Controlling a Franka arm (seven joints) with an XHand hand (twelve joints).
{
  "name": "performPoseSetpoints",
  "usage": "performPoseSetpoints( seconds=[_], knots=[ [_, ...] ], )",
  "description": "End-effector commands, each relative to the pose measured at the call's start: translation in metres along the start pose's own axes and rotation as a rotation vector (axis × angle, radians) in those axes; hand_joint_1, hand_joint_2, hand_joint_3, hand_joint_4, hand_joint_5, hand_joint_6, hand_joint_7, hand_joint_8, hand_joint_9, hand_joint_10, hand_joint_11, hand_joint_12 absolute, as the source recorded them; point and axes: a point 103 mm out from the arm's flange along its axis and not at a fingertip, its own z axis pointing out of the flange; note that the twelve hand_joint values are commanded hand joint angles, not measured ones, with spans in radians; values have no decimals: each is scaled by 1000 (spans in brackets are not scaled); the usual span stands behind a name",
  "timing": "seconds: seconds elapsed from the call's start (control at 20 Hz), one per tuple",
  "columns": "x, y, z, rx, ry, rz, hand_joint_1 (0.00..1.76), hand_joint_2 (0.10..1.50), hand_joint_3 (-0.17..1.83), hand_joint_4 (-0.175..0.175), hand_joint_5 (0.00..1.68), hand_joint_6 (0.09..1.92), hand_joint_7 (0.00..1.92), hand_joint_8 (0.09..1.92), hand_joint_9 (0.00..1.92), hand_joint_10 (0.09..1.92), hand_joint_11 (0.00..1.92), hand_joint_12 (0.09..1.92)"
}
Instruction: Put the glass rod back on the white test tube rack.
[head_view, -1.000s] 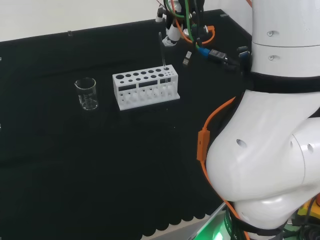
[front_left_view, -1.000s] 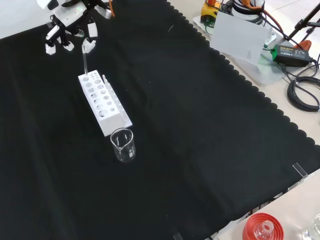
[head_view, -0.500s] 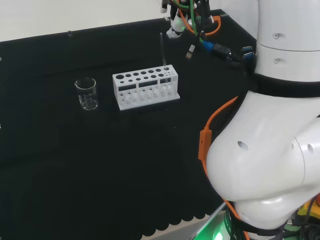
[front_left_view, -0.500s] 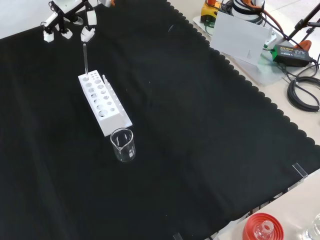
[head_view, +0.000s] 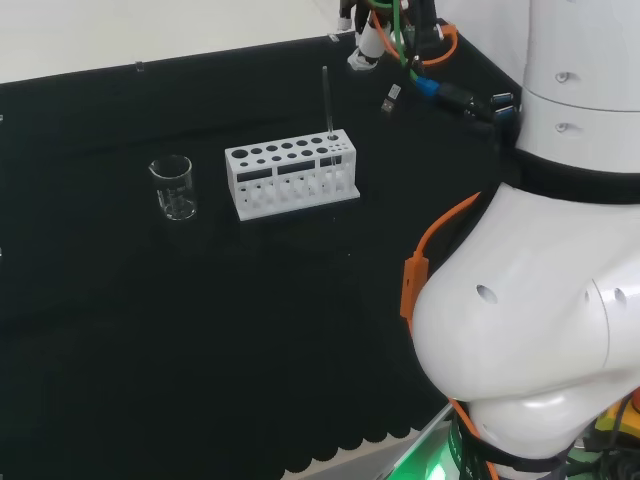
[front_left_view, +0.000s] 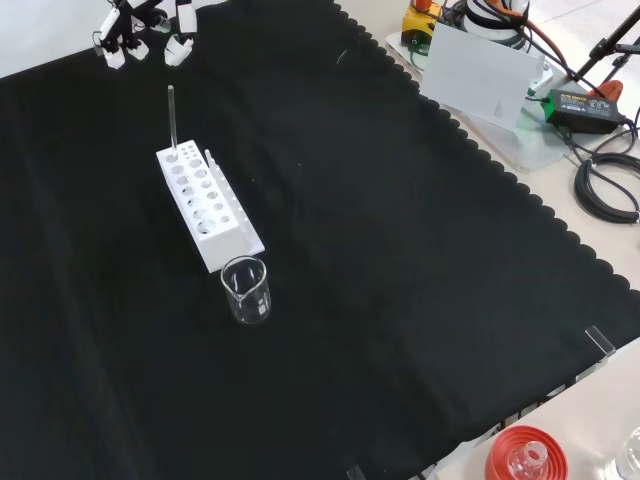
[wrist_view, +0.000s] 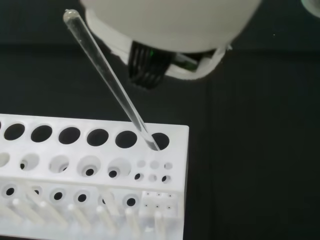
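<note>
Standing upright in an end hole of the white test tube rack (front_left_view: 207, 207), the glass rod (front_left_view: 171, 121) is free of the hand (front_left_view: 140, 22), which hangs above the bench's far edge in the front view, well clear of the rod's top, its fingers (front_left_view: 180, 46) spread and relaxed around nothing. In the head view the rod (head_view: 326, 100) rises from the rack's (head_view: 291, 177) right end, with the hand (head_view: 367, 45) up and to its right among orange cables. A clear beaker (front_left_view: 246, 290) stands just beside the rack's near end in the front view; nothing lies between hand and rod. Closer in, the wrist view shows the rod (wrist_view: 111, 93) leaning in a corner hole of the rack (wrist_view: 95, 170).
</note>
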Motion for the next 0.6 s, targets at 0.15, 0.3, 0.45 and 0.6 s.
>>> performPoseSetpoints(
  seconds=[0.15,0.3,0.45,0.6],
  knots=[
    [-3,-20,-12,-16,0,12,1281,455,726,-175,523,853,1113,690,1920,229,1920,558],
    [-1,-25,-16,-21,-7,14,1280,457,727,-175,531,860,1116,688,1920,228,1920,560],
    [0,-29,-17,-25,-13,15,1278,458,729,-175,540,867,1118,685,1920,227,1920,563],
    [0,-31,-17,-28,-12,17,1276,459,730,-175,547,872,1120,682,1920,226,1920,565]
  ],
)
